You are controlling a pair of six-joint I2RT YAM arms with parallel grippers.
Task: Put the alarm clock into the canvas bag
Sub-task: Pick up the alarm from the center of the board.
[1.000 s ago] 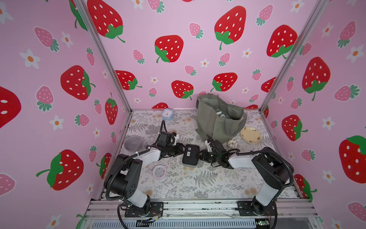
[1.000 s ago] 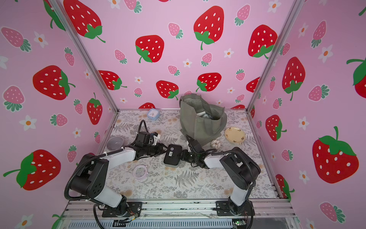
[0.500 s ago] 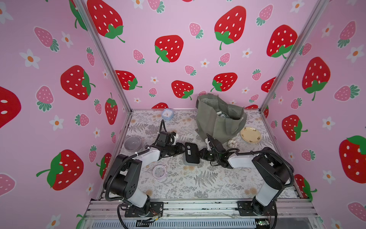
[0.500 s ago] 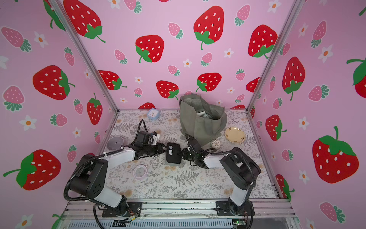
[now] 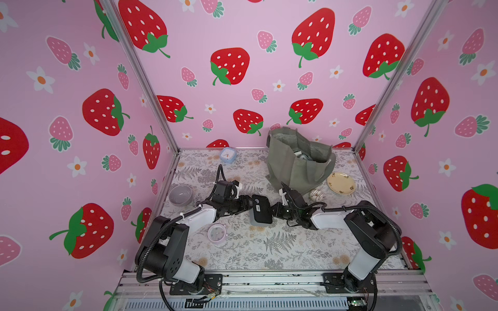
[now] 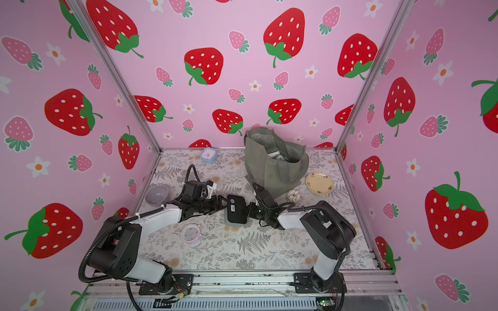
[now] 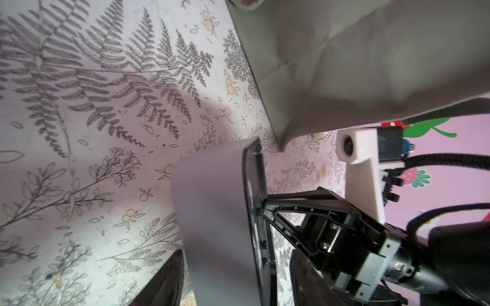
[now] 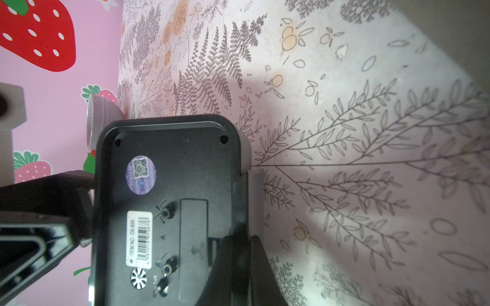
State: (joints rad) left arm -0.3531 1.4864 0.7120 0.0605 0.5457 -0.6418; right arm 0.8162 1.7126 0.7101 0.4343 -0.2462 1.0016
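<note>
A pink booth printed with strawberries is enclosing a fern-patterned bench (image 5: pixel 269 253). At its middle, the left arm (image 5: pixel 202 215) and the right arm (image 5: pixel 328 219) are meeting around a rectangular alarm clock (image 5: pixel 260 212), black at the back and grey at the front. Its labelled back is facing up toward the camera in both top views. The right jaws are pinching one edge of the alarm clock. The left jaws are standing spread at the opposite edge, not squeezing it. The alarm clock is outside the canvas bag (image 5: pixel 293 169), near its front.

The canvas bag is standing open at the back right of the bench, its sides slumping. Pale grey and white items (image 5: pixel 303 156) are lying inside, too hidden to identify. A cream plate (image 5: pixel 341 185) is sitting just right of the bag, and a small round brown-and-white item (image 5: pixel 315 194) is resting on the bench beside it. A grey bowl (image 5: pixel 179 202) is sitting upright by the left wall. A pink clock (image 5: pixel 217 233) is lying near the left arm, and a blue clock (image 5: pixel 228 155) is standing at the back wall.
</note>
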